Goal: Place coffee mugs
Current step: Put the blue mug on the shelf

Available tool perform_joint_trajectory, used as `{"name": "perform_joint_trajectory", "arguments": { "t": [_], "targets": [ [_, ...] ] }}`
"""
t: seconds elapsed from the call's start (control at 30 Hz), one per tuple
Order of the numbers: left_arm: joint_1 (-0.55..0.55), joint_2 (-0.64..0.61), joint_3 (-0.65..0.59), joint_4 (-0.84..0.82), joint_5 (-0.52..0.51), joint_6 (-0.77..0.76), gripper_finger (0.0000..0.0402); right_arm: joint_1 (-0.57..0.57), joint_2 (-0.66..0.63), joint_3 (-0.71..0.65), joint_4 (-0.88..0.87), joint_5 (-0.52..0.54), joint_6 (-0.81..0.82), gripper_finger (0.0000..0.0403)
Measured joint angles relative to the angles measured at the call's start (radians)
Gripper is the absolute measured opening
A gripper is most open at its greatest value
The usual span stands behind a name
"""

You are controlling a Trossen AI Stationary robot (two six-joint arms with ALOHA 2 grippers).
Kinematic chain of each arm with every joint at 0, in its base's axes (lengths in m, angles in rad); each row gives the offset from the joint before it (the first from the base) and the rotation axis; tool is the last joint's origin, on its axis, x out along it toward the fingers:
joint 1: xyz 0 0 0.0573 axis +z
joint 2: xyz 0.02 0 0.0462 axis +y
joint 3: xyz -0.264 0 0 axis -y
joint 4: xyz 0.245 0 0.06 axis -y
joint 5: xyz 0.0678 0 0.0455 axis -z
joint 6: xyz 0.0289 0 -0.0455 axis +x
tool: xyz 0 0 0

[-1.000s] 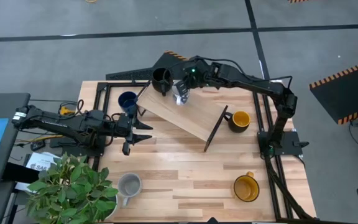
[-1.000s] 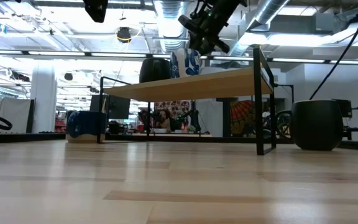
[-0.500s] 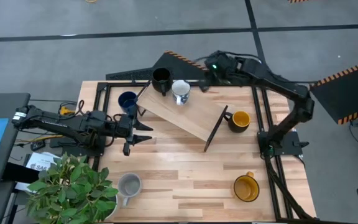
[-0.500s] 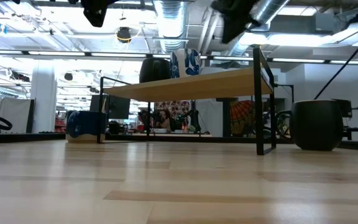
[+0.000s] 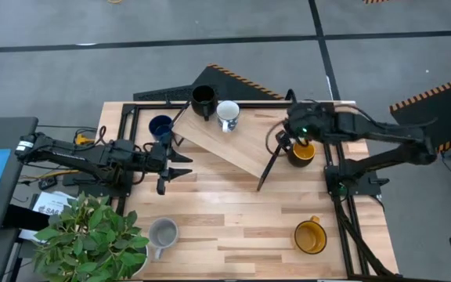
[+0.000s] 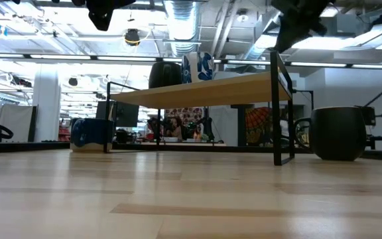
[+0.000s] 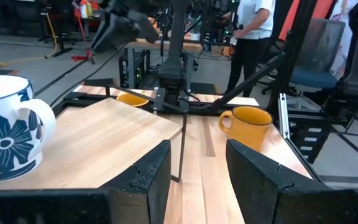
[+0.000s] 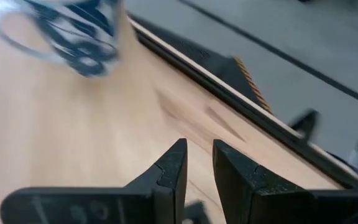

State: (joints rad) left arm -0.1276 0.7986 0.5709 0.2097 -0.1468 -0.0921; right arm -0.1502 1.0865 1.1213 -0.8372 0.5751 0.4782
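Yellow-orange mug (image 5: 302,150) (half-hidden) under right hand (image 5: 286,139)

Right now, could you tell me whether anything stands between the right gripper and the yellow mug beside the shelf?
Nothing visible does. The right gripper hovers just beside the yellow mug, at the shelf end; only the shelf's dark leg stands close by.

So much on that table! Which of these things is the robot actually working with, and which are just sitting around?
Part of the job:
- black mug on the wooden shelf
- white mug on the shelf
- dark blue mug
- yellow mug under the right gripper
- second yellow mug
- grey mug

Just lying about:
- potted plant
- left gripper, waiting, open
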Motion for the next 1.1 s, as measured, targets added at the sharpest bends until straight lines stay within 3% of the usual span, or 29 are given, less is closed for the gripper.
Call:
{"name": "perform_joint_trajectory", "arguments": {
  "t": [0.2, 0.37, 0.43, 0.6, 0.73, 0.97, 1.1],
  "targets": [
    [0.0, 0.03, 0.0, -0.01, -0.002, 0.023, 0.014, 0.071, -0.123, -0.19, 0.317, 0.003, -0.073, 0.0103],
    [0.016, 0.084, 0.031, 0.079, -0.151, 0.113, 0.014, 0.104, -0.155, -0.257, 0.471, 0.003, -0.123, 0.0103],
    [0.046, 0.098, 0.115, -0.05, -0.221, 0.137, 0.014, 0.112, -0.158, -0.271, 0.496, 0.003, -0.146, 0.0103],
    [0.15, 0.183, 0.426, -0.68, -0.436, 0.017, 0.014, 0.109, -0.151, -0.277, 0.502, 0.003, -0.161, 0.0103],
    [0.25, 0.256, 0.593, -1.041, -0.458, -0.123, 0.014, 0.11, -0.15, -0.277, 0.502, 0.003, -0.188, 0.0103],
    [0.379, 0.306, 0.6, -1.398, -0.416, -0.293, 0.014, 0.11, -0.149, -0.277, 0.496, 0.002, -0.189, 0.0103],
    [0.407, 0.302, 0.527, -1.419, -0.397, -0.321, 0.014, 0.111, -0.149, -0.277, 0.496, 0.001, -0.189, 0.0103]
  ]
}}
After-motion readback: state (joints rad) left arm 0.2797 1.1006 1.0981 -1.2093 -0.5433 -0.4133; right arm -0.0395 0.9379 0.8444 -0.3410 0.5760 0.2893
